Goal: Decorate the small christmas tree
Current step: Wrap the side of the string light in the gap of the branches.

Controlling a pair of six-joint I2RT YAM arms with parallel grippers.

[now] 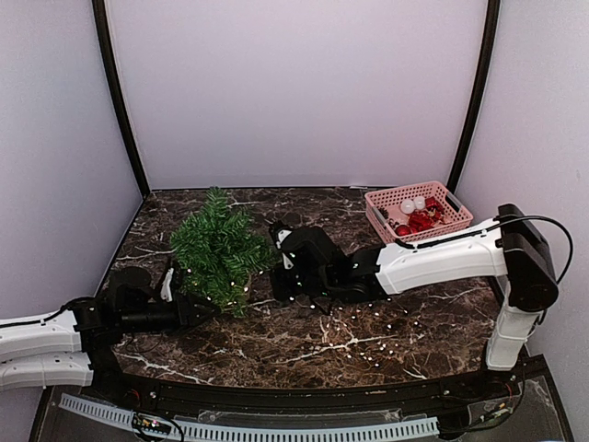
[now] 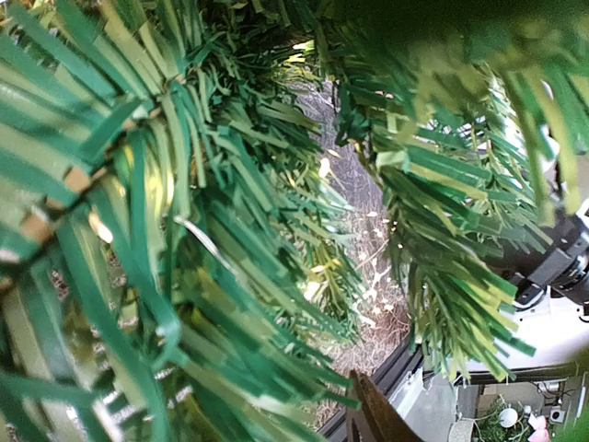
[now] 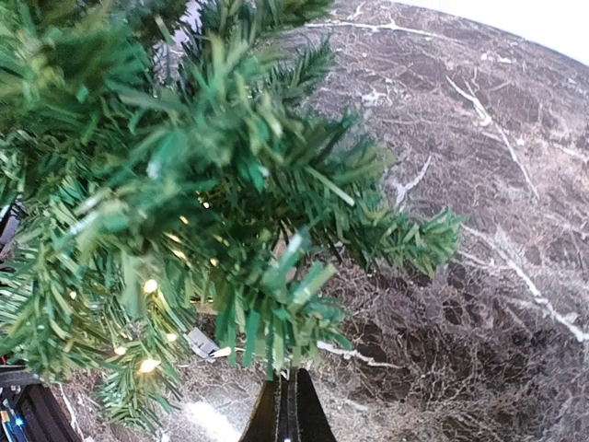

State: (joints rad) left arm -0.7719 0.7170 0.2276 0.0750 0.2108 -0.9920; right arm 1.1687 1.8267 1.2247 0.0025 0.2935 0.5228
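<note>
The small christmas tree [image 1: 216,247] stands left of centre on the marble table, with tiny lit white lights among its branches [image 3: 149,287]. My left gripper [image 1: 193,313] is low at the tree's base, under the branches. In the left wrist view green needles [image 2: 184,230] fill the frame and only one brown finger [image 2: 373,419] shows. My right gripper [image 1: 274,262] is at the tree's right side. Its fingers [image 3: 288,410] are pressed together, tips touching a lower branch. A string of small lights [image 1: 368,336] trails over the table from the tree.
A pink plastic basket [image 1: 456,204] of red and white ornaments stands at the back right. The right arm [image 1: 433,258] stretches across the table's middle. Grey walls enclose the table on three sides.
</note>
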